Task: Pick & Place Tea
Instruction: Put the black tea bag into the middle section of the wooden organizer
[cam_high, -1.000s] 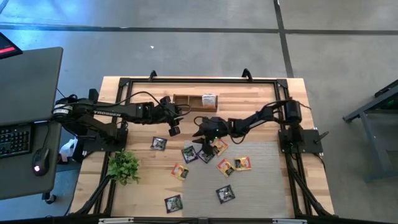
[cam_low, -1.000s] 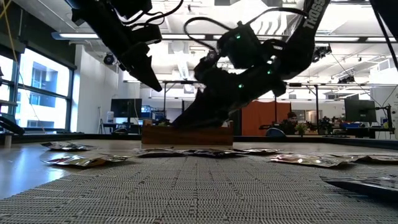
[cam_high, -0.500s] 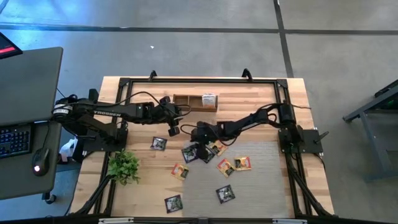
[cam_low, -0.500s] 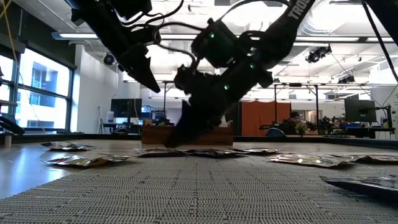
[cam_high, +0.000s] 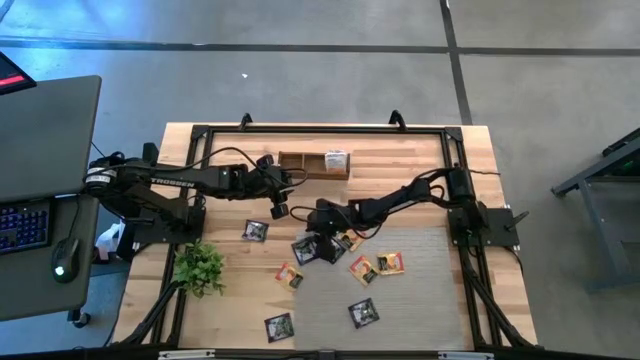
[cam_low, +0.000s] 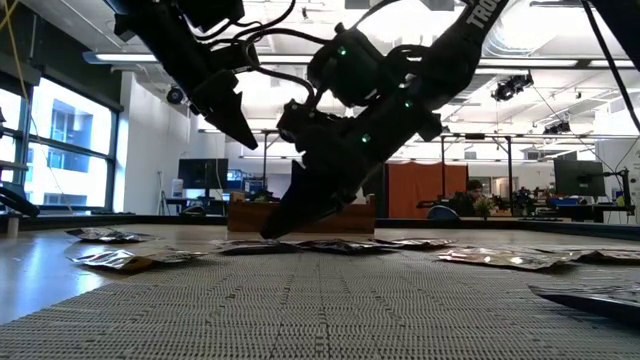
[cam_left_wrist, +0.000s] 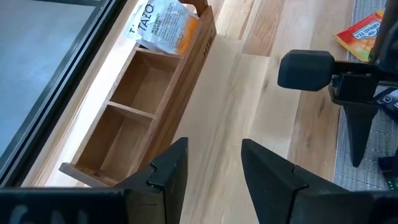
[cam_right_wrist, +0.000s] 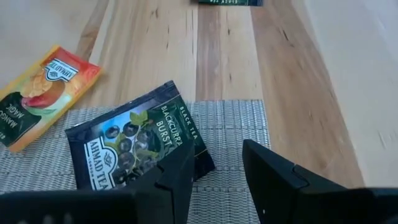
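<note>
Right gripper lowering over a dark sachet

The left gripper (cam_high: 279, 207) hovers empty, fingers parted, near the wooden box (cam_high: 314, 163); the right gripper (cam_high: 320, 238), fingers parted and empty, straddles the blackcurrant tea sachet (cam_right_wrist: 134, 145) on the mat (cam_high: 420, 300), apparently to pinch it.

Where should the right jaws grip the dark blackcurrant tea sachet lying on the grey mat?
Probably at the edge of the blackcurrant sachet nearest the right gripper, coming down from above. It lies flat on the mat, slightly skewed, one corner passing under the open jaws, so only a thin edge offers a pinch.
</note>
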